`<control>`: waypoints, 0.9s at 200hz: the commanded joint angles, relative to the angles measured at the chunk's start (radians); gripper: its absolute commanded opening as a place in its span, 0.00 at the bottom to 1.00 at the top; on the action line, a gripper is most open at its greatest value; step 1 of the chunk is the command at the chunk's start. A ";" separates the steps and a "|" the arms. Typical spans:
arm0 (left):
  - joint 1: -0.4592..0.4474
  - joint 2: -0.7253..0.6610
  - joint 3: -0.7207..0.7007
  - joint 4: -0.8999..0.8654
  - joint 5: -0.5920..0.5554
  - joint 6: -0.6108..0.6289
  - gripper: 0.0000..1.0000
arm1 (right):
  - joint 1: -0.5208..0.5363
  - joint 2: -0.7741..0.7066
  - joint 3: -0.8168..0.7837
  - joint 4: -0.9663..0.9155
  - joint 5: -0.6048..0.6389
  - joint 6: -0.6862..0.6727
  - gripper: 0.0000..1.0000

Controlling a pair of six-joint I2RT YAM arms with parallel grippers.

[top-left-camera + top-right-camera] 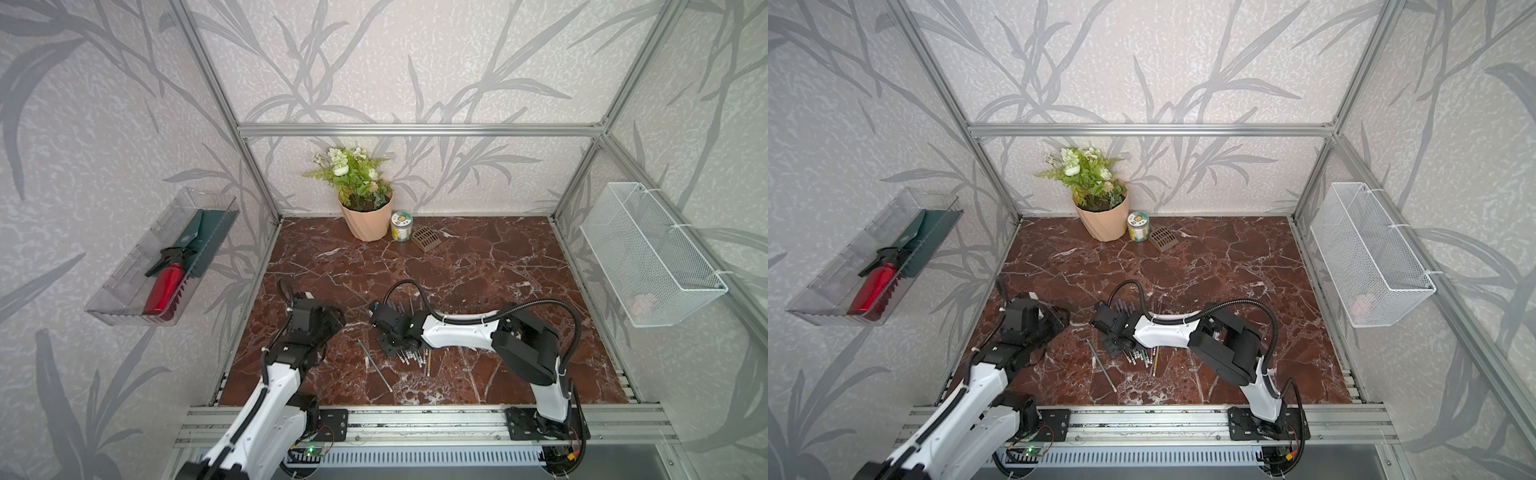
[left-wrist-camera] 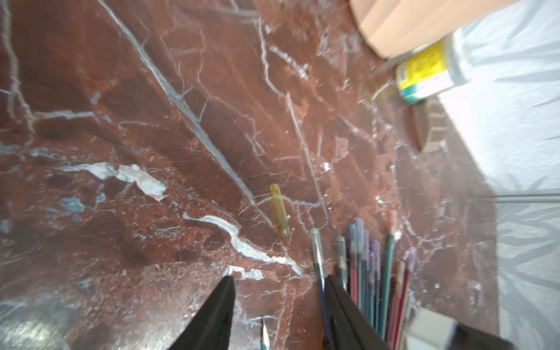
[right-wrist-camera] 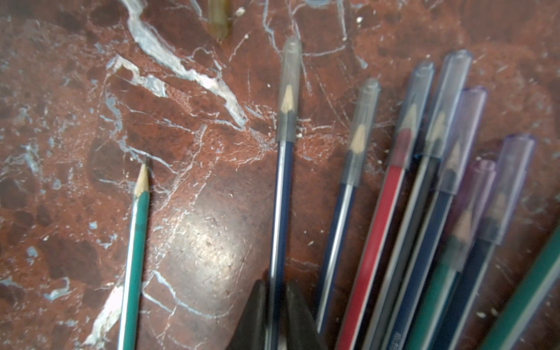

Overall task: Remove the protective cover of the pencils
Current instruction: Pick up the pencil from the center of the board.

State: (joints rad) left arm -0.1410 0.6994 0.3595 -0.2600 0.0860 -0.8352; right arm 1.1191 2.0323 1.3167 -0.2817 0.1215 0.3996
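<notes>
Beyond both sets of jaws the desk runs bare and wide to the back wall. A flower pot, a jar and a small brown grille stand there along the far edge. Outward from the right jaws I have open room to the frame rail. The left jaws sit nearer the desk's side edge, and only a narrow gap separates the two sets.

My right wrist camera shows the right jaws clamped on a dark blue pencil, its grey cap on and pointing ahead of them. On one side of them the other pencils fan out, touching, their tips under bluish and purple caps. On the other side a green pencil lies apart, its tip bare.

My left wrist camera shows the left jaws standing apart, holding nothing. A loose yellowish cap lies alone ahead of them.

In both top views the wrists cover the jaws. Only those views give me the eraser ends sticking out behind the right jaws.
</notes>
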 commanded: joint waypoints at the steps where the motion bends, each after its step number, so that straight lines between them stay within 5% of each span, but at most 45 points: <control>1: 0.004 -0.139 -0.025 -0.049 -0.073 -0.021 0.55 | -0.002 0.034 0.007 -0.050 -0.023 0.010 0.12; 44: 0.004 -0.302 -0.045 -0.114 -0.100 -0.025 0.61 | -0.001 0.017 0.003 -0.045 -0.023 0.013 0.05; 180: 0.005 -0.078 -0.072 0.156 0.172 -0.066 0.56 | 0.012 -0.199 -0.138 0.073 -0.045 0.010 0.00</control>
State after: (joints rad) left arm -0.1402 0.6155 0.3035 -0.1837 0.1932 -0.8757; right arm 1.1259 1.9129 1.2190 -0.2626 0.0929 0.4030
